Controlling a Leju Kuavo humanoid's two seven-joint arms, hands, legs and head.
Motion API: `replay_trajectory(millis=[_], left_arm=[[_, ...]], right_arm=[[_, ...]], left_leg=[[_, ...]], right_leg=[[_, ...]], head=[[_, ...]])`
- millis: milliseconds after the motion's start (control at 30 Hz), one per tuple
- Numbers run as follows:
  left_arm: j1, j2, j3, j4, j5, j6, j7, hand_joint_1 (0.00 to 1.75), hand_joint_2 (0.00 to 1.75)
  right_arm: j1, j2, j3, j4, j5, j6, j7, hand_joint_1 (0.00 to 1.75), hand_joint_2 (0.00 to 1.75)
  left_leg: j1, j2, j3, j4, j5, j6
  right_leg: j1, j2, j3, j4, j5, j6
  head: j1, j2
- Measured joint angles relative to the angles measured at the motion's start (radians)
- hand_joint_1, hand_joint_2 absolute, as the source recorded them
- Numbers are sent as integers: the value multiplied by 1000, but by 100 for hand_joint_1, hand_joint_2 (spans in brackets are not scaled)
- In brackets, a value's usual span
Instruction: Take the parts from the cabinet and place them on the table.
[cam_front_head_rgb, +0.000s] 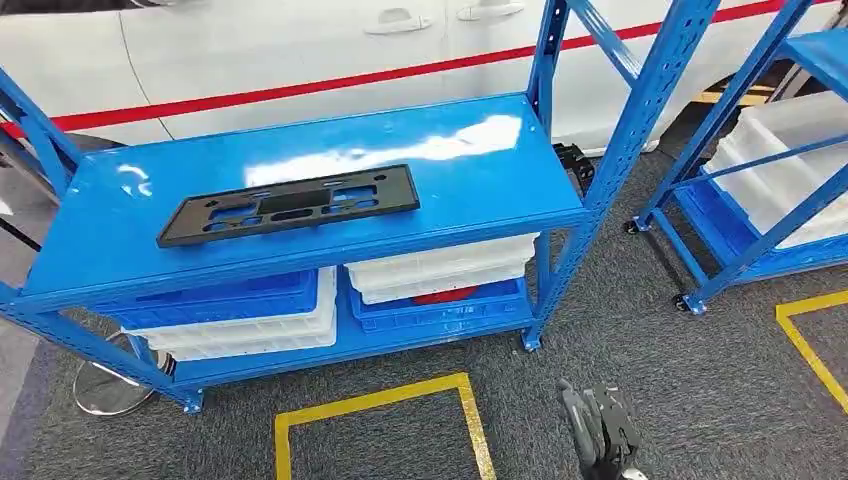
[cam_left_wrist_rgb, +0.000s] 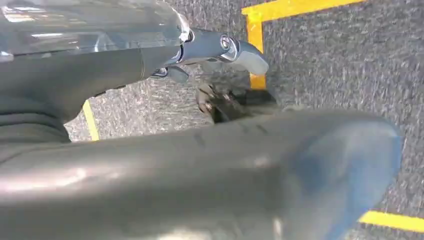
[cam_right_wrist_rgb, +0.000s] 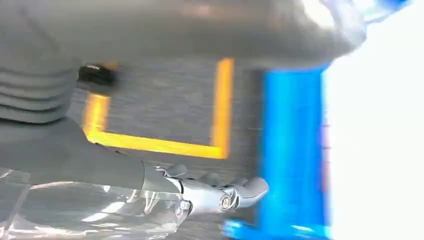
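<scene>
Black part (cam_front_head_rgb: 288, 204), flat on blue table (cam_front_head_rgb: 480, 170), long axis left-right

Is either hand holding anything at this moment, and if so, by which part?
Nothing is held. The right hand hangs over the carpet; the black plate lies untouched on the blue shelf.

A glossy blue painted-metal shelf (cam_front_head_rgb: 470, 170) is seen. The black part (cam_front_head_rgb: 288, 205) looks matt plastic. Rough grey carpet (cam_front_head_rgb: 640, 330) is laid below.
</scene>
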Motion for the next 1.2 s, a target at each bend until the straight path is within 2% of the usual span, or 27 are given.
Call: replay_trajectory(millis=[33, 67, 100, 167, 200, 233, 267, 300, 333, 367, 400, 433, 500, 533, 567, 667, 700, 733, 767, 833, 867, 900, 933, 1000, 1033, 1200], left_arm=[[-1, 6, -8, 5, 11, 3, -4, 0, 0], [-4, 7, -16, 8, 23, 5, -8, 0, 0], [-8, 8, -26, 8, 36, 6, -10, 0, 0], [-12, 8, -41, 11, 61, 8, -15, 0, 0], [-13, 8, -50, 13, 74, 8, -18, 0, 0], [-13, 8, -60, 14, 86, 9, -23, 0, 0], [-16, 8, -67, 15, 97, 9, -26, 0, 0], [-20, 8, -77, 18, 112, 10, -29, 0, 0], [-21, 8, -85, 21, 124, 11, -31, 0, 0], [-22, 8, -93, 24, 135, 11, -33, 0, 0], [-22, 8, -102, 25, 147, 11, -36, 0, 0], [-23, 8, -111, 27, 159, 11, -40, 0, 0], [-27, 8, -128, 29, 182, 12, -46, 0, 0], [-28, 8, -135, 30, 193, 12, -48, 0, 0], [-32, 8, -142, 30, 206, 13, -51, 0, 0], [-36, 8, -167, 39, 242, 14, -60, 0, 0], [-38, 10, -175, 41, 255, 15, -63, 0, 0], [-39, 11, -182, 44, 266, 16, -66, 0, 0], [-41, 12, -187, 46, 277, 16, -69, 0, 0], [-48, 13, -202, 53, 306, 17, -78, 0, 0], [-49, 13, -208, 55, 318, 17, -81, 0, 0], [-48, 13, -216, 58, 333, 17, -84, 0, 0], [-49, 13, -224, 62, 346, 17, -87, 0, 0], [-54, 15, -238, 69, 371, 17, -96, 0, 0], [-59, 15, -245, 71, 384, 17, -100, 0, 0], [-60, 15, -247, 71, 386, 17, -101, 0, 0]], right_arm=[[-3, 5, 10, -28, -11, 11, -8, 0, 0], [-11, 8, 20, -58, -24, 23, -18, 0, 0], [-12, 10, 32, -91, -35, 36, -25, 0, 0], [-13, 13, 56, -152, -56, 62, -43, 0, 0], [-14, 13, 67, -187, -68, 72, -52, 0, 0], [-17, 14, 79, -221, -80, 87, -63, 0, 0], [-20, 14, 89, -249, -90, 98, -71, 0, 0], [-23, 15, 102, -286, -103, 112, -80, 0, 0], [-22, 15, 113, -314, -114, 122, -89, 0, 0], [-22, 16, 123, -341, -123, 134, -96, 0, 0], [-23, 16, 135, -371, -134, 146, -106, 0, 0], [-24, 16, 147, -402, -145, 157, -114, 0, 0], [-33, 16, 169, -462, -166, 177, -131, 0, 0], [-38, 16, 179, -491, -175, 186, -140, 0, 0], [-42, 16, 191, -518, -185, 193, -148, 0, 0], [-45, 15, 235, -612, -215, 217, -175, 0, 0], [-48, 14, 249, -644, -226, 224, -185, 0, 0], [-54, 13, 266, -673, -235, 231, -194, 0, 0], [-59, 13, 282, -698, -244, 237, -202, 0, 0], [-64, 8, 320, -751, -262, 244, -221, 0, 0], [-66, 4, 336, -771, -269, 244, -229, 0, 0], [-68, -2, 355, -793, -276, 243, -239, 0, 0], [-72, -8, 374, -813, -278, 242, -248, 0, 0], [-86, -24, 421, -854, -282, 234, -266, 0, 0], [-94, -34, 448, -875, -282, 226, -275, 0, 0], [-95, -35, 452, -878, -282, 224, -276, 0, 0]], left_leg=[[-9, -5, 17, -44, 4, 22], [-8, -4, 22, -69, 3, 19], [-12, -4, 19, -69, 5, 13], [-15, -4, 19, -80, 11, 14], [-2, -2, 33, -101, 24, 11], [-3, -1, 37, -111, 30, 14], [-2, 0, 37, -114, 34, 18], [-2, 1, 34, -114, 34, 19], [-2, 1, 34, -113, 34, 19], [-2, 1, 34, -113, 34, 19], [-2, 1, 34, -112, 33, 18], [-1, 1, 34, -110, 32, 17], [1, 1, 36, -102, 25, 11], [1, 1, 35, -100, 22, 6], [-7, 0, 30, -92, 19, 1], [-2, 3, 29, -99, 22, -13], [-6, 3, 30, -95, 15, -20], [-1, 1, 23, -77, 0, -25], [0, 1, 2, -30, -31, -30], [7, 1, -76, 135, -107, -38], [9, 1, -103, 190, -122, -41], [13, 1, -113, 208, -113, -45], [17, 1, -101, 176, -81, -47], [24, 9, -31, 23, 8, -52], [26, 33, 8, -65, 37, -55], [26, 38, 8, -70, 34, -56]], right_leg=[[-2, 1, -2, -1, 0, 0], [6, 3, -5, 2, 0, 1], [0, 1, -9, -1, 4, 8], [-4, 1, -7, -8, 9, 17], [2, 0, -5, -7, 6, 23], [-3, -3, -12, 11, -11, 28], [-4, -3, -35, 58, -43, 34], [-7, -3, -72, 135, -83, 39], [-9, -3, -103, 202, -108, 43], [-11, -4, -125, 246, -116, 46], [-14, -4, -129, 250, -102, 49], [-16, -7, -110, 207, -64, 50], [-16, -12, -35, 48, 25, 46], [-14, -16, -12, -3, 25, 38], [-6, -17, -5, -23, 20, 34], [-3, -12, -11, -22, 21, 19], [-13, -12, -7, -32, 26, 11], [-14, -12, -2, -38, 29, 7], [-15, -13, -2, -38, 29, 1], [-14, -13, -3, -38, 29, -1], [-14, -13, -3, -38, 29, -1], [-15, -14, -3, -38, 29, 0], [-16, -20, -2, -37, 28, 0], [-22, -23, 1, -33, 25, 6], [-22, -28, 3, -30, 21, 13], [-21, -29, 3, -30, 21, 14]], head=[[2, 0], [2, 0], [0, 0], [0, 0], [0, 0], [2, 0], [2, 0], [2, 0], [2, 0], [2, 0], [2, 0], [2, 0], [2, 0], [3, 0], [3, 0], [2, 0], [2, 0], [1, 0], [0, 0], [1, 0], [0, 0], [0, 0], [0, 0], [0, 0], [0, 0], [0, 0]])
